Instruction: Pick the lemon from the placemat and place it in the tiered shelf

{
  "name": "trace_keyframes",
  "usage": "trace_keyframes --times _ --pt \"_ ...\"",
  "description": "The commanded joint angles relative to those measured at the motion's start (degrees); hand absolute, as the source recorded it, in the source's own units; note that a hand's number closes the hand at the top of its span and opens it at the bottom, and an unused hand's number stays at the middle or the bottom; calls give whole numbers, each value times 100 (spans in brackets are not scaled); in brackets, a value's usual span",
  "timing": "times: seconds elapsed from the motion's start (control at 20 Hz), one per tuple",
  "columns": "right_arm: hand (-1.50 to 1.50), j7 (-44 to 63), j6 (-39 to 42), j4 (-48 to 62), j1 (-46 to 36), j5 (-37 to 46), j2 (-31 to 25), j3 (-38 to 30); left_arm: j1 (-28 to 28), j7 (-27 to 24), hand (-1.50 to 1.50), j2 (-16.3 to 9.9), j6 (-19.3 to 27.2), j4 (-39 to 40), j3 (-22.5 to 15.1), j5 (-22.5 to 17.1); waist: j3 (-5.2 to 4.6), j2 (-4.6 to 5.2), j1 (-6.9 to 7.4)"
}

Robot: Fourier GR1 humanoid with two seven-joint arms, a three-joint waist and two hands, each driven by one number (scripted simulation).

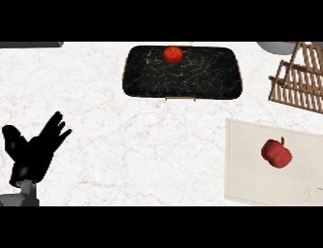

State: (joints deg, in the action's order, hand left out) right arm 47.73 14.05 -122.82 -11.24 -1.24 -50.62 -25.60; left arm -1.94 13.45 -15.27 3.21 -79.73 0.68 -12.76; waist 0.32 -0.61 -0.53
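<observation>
resting at the lower left of the view, the left robot hand (pixel 33 147) stands with fingers straight and spread upward, released and grasping nothing, well apart from the placemat (pixel 250 179) across the white marbled desk (pixel 135 145). the right robot hand does not show in the head view. the placemat, a pale beige cloth, lies at the lower right of the desk, and on it, a little above its middle, sits a red fruit with a small stem (pixel 276 153) (it looks like a red pepper or apple rather than a yellow lemon). above the placemat, near the upper right edge, stands the tiered shelf (pixel 314 85) of wooden slats, apart from the placemat. up and to the left of the placemat lies a black marbled tray (pixel 192 82) with rounded corners, and a small red round fruit (pixel 172 54) rests at its far edge, near the middle.
</observation>
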Motion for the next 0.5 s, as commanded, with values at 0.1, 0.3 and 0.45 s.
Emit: trace_keyframes --times 0.1,0.3,0.45 --pt "150 130 263 1266 -892 -354 -665 -530 106 599 0 126 145 -325 -176 83 -33 60 121" --pt "150 135 450 2370 -1728 -635 -1364 -587 -115 362 0 -46 -184 222 34 -10 -40 83 159" --pt "150 -668 409 3398 -1962 -294 -1445 -423 -332 487 0 -95 -235 228 77 -34 -36 104 210"
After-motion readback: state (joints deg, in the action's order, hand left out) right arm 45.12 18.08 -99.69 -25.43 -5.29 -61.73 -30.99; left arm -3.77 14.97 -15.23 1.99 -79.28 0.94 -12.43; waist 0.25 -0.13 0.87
